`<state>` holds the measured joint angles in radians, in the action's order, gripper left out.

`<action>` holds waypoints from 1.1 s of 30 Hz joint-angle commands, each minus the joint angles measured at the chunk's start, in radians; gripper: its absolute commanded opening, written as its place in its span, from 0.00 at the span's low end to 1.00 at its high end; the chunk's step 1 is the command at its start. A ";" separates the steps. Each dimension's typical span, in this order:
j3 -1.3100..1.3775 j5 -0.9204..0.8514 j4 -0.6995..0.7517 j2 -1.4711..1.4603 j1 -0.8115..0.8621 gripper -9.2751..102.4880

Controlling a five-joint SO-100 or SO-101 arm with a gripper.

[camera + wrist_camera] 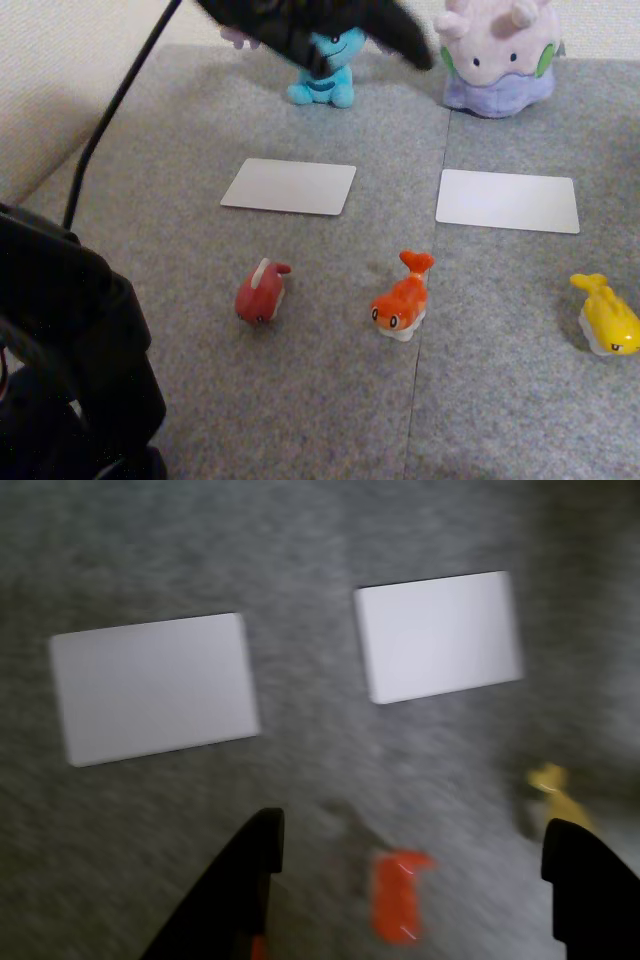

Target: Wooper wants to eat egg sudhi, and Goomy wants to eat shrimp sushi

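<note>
The gripper (410, 845) hangs above the grey carpeted bench (330, 400) with its jaws half open and nothing between them; in the wrist view the shrimp sushi (398, 895) sits right under the gap, blurred.

In the other view the shrimp sushi (403, 297) stands near the middle, tail up, on the seam between two carpet tiles. The egg sudhi (606, 315) lies far to the right at the same depth, well apart from it. A dark red fish toy (261, 291) waits to the left.

These figures look like small hard plastic: light, stiff, probably a bit slick on their rounded backs. My call is to pinch across the flanks at mid-body, not the thin tail.

Count it up: three fish toys, one each in red, orange and yellow. Two white cards, the left card (289, 186) in front of Wooper (325, 75) and the right card (507, 200) in front of Goomy (497, 60). Two plushes at the far edge, both soft and upright.
</note>
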<state>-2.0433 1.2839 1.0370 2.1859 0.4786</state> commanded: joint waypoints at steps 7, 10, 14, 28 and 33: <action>0.324 -0.376 0.164 -0.238 0.298 0.35; 0.380 -0.520 0.155 -0.371 0.393 0.36; 0.471 -0.664 0.143 -0.568 0.489 0.36; 0.890 -0.723 0.311 -1.161 0.577 0.35; 0.908 -0.723 0.307 -1.239 0.577 0.35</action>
<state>-1.1781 0.5645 1.3453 0.9511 1.0477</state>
